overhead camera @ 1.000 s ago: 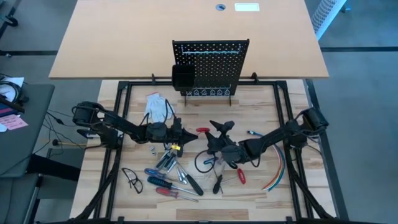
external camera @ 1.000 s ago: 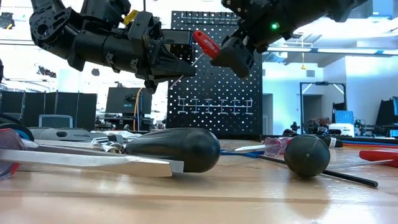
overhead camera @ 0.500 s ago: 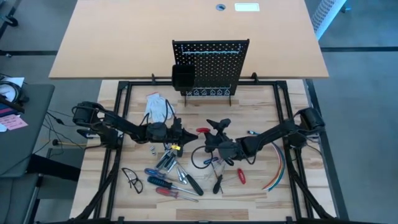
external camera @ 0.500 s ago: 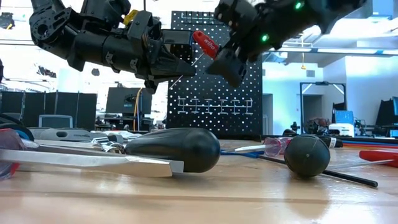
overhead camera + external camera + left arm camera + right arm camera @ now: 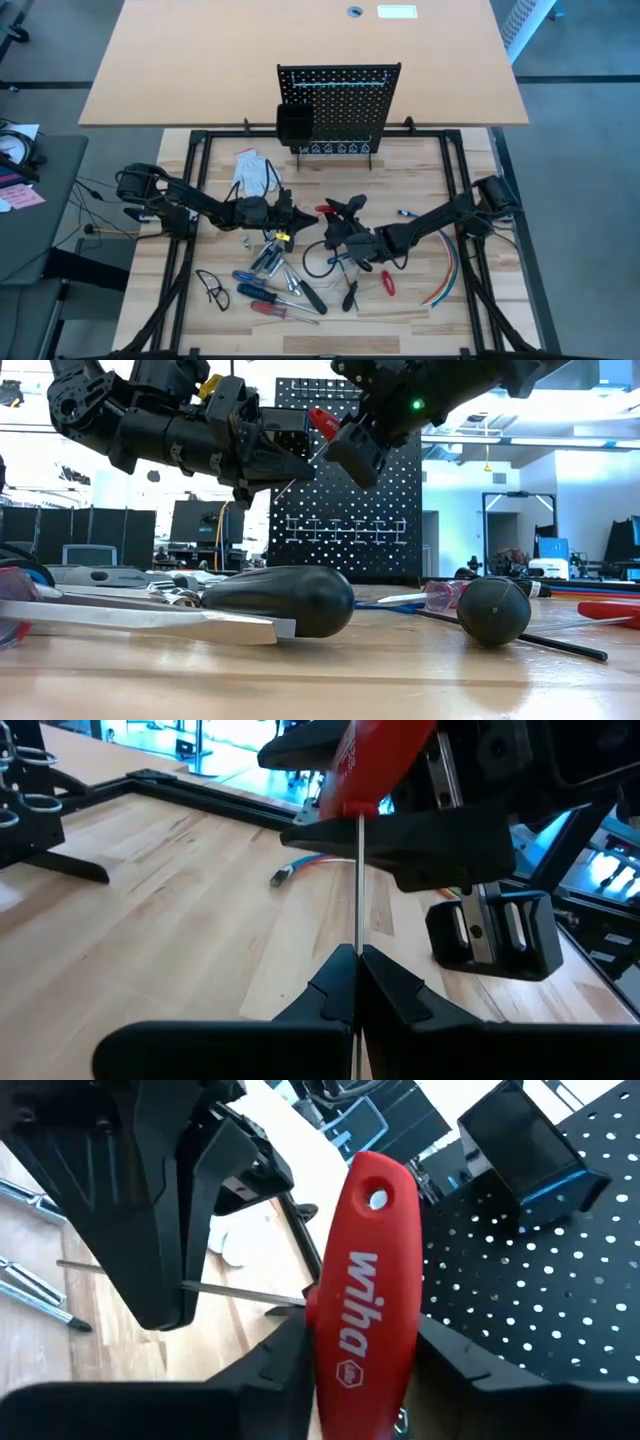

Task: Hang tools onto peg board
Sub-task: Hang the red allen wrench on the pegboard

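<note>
High view: overhead, facing straight down; takes in the whole table, both arms and the peg board.
Low view: at table-top height, facing level across toward the peg board and the room behind; nearest tools loom large.
Left wrist view: on the left arm, facing along its fingers, very close.
Right wrist view: on the right arm, equally close.
Shared: the red-handled screwdriver appears in all four views; both wrist views show the opposite arm.
</note>
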{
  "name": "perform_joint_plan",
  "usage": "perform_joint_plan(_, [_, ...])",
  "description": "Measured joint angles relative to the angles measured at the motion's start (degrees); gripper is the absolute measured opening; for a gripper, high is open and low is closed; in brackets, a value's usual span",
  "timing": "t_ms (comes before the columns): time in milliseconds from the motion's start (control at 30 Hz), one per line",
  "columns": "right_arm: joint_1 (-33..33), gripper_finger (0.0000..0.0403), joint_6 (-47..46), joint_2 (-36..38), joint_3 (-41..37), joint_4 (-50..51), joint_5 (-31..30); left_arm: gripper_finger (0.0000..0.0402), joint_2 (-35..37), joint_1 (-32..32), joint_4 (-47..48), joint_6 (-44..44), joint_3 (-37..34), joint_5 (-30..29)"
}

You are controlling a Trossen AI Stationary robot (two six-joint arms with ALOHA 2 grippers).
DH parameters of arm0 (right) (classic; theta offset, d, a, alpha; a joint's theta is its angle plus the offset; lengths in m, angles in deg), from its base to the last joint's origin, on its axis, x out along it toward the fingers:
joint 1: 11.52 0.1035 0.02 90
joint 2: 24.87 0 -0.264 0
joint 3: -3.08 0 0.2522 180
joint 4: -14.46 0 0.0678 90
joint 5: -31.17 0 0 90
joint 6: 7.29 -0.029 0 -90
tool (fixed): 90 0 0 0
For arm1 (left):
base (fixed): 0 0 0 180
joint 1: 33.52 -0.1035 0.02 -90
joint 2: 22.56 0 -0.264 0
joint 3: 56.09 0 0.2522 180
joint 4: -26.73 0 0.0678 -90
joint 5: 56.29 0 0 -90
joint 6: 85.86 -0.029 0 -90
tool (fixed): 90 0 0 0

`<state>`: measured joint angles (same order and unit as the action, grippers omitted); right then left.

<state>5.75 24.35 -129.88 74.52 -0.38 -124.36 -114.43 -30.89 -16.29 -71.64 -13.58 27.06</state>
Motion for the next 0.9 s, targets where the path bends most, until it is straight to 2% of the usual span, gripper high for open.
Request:
perform_joint_plan(100, [0.02, 0.0101, 0.30, 0.00, 0.20, 0.37, -0.82, 0.0000, 0.00, 0.02, 0.03, -0.04, 0.00, 0.02])
perform_joint_plan(267, [0.17, 0.0101, 0.27, 0.00, 0.27, 1.41, -3.53, 0.0009, 0.00, 0.00, 0.49, -0.02, 0.10, 0.29])
perform_joint_plan(467, [1.57, 0.0101, 4.71, 3.48, 0.23, 7.63, -13.34, 0.0079, -0.05, -0.46, 5.58, -0.33, -0.09, 0.52])
perform_joint_plan(633, [0.53, 0.0101, 4.93, 10.00, 0.23, 21.15, -20.63, 0.0132, -0.07, -1.42, 8.72, -0.17, -0.11, 0.87])
perform_joint_plan(733, [-2.75, 0.0101, 4.61, 14.02, 0.23, 31.16, -20.69, 0.0147, -0.07, -1.46, 9.90, -1.28, -0.11, 0.84])
perform_joint_plan(833, [-7.65, 0.0101, 4.40, 18.23, 0.23, 39.61, -14.24, 0.0149, -0.07, -1.44, 9.89, -1.95, -0.11, 0.87])
perform_joint_plan(900, [-11.36, 0.0101, 4.19, 20.03, 0.23, 40.94, -10.42, 0.0148, -0.07, -1.46, 9.91, -1.97, -0.11, 0.85])
